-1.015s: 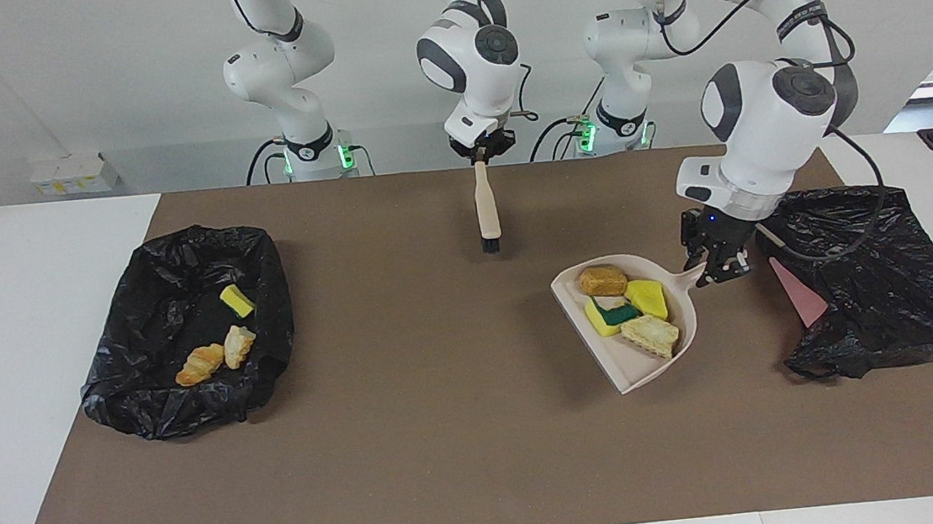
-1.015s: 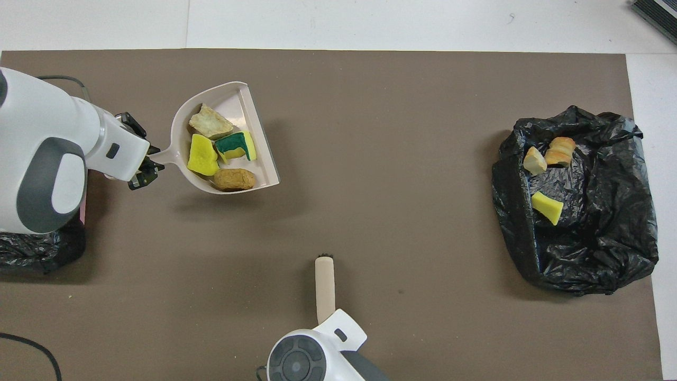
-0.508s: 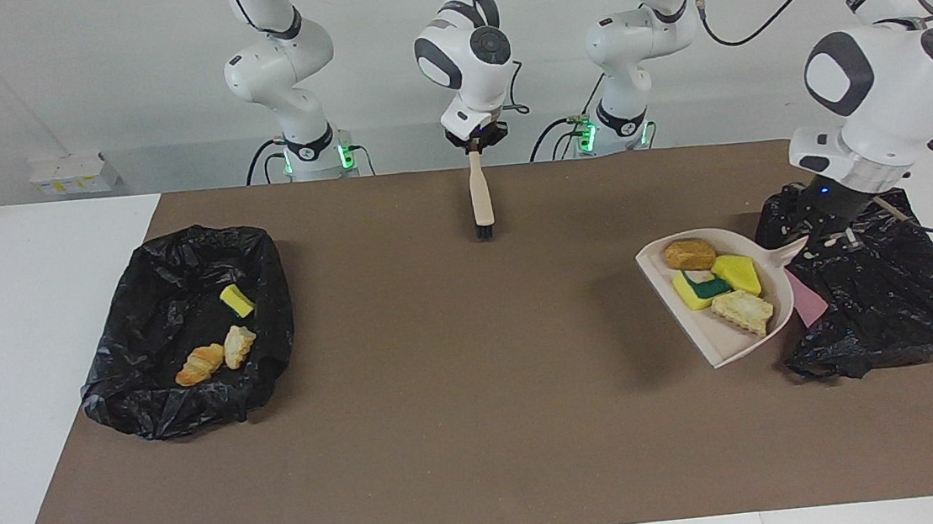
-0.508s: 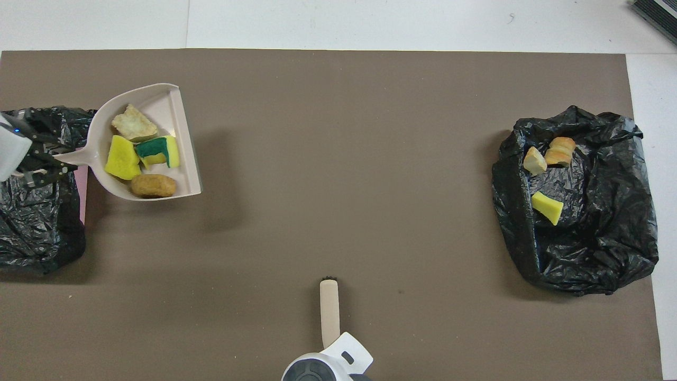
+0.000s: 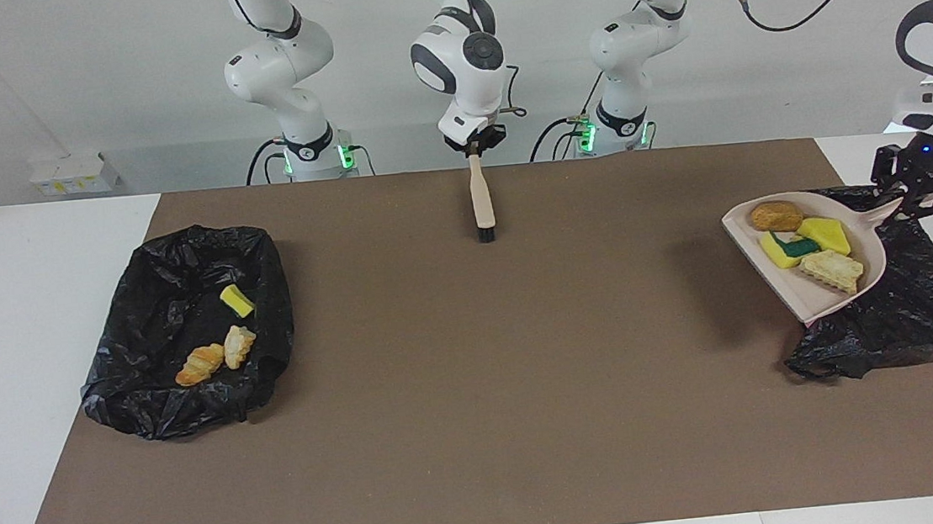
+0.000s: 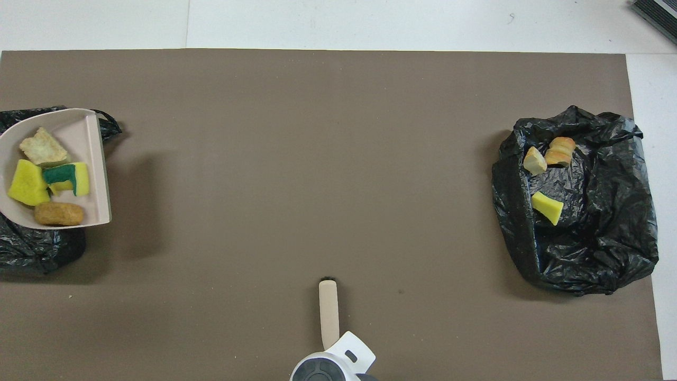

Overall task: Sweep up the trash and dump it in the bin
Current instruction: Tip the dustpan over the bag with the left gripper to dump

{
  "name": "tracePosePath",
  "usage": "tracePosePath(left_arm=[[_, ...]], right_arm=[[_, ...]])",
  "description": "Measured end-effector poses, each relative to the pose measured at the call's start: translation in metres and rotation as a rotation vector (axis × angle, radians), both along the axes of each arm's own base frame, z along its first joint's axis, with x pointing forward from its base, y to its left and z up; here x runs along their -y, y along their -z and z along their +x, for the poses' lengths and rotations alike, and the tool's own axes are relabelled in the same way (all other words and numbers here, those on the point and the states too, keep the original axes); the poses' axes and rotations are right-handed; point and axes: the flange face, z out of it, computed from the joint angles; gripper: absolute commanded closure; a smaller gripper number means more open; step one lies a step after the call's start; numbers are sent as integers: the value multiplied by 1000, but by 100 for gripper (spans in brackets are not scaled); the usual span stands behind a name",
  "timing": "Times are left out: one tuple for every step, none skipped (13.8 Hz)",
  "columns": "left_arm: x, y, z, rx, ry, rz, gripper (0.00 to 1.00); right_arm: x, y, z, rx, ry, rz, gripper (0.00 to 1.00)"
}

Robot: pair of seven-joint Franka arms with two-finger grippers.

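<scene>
Brown mat (image 5: 478, 396), dustpan (image 5: 786, 289) mouth toward right arm's end, handle toward left arm's

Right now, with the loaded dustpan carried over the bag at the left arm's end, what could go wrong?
1. The dustpan holds four loose scraps; if its open lip dips over the mat, they could slide out short of the black bag.
2. That bag lines a raised pink bin, with no clear opening showing, so dumped pieces might roll off it.
3. The left claw grips only the handle's end, so the pan may twist when tilted.
</scene>
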Motion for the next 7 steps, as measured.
tracePosePath(left_arm=[[-17, -5, -3, -4, 5, 38, 100], [-34, -10, -4, -7, 16, 76, 100], [-49, -15, -5, -15, 36, 120, 100], [-59, -18, -4, -29, 58, 172, 100], [-63, -20, -1, -44, 82, 232, 100], [-63, -21, 3, -56, 104, 281, 100], [-59, -22, 7, -64, 128, 327, 100]], right_arm=[[0, 0, 0, 1, -2, 2, 84], [0, 1, 0, 1, -2, 2, 72], [0, 1, 0, 0, -2, 2, 42], [1, 1, 0, 0, -1, 2, 39], [1, 1, 1, 0, 0, 2, 39], [1, 0, 2, 0, 3, 3, 39], [2, -2, 5, 4, 10, 7, 37]])
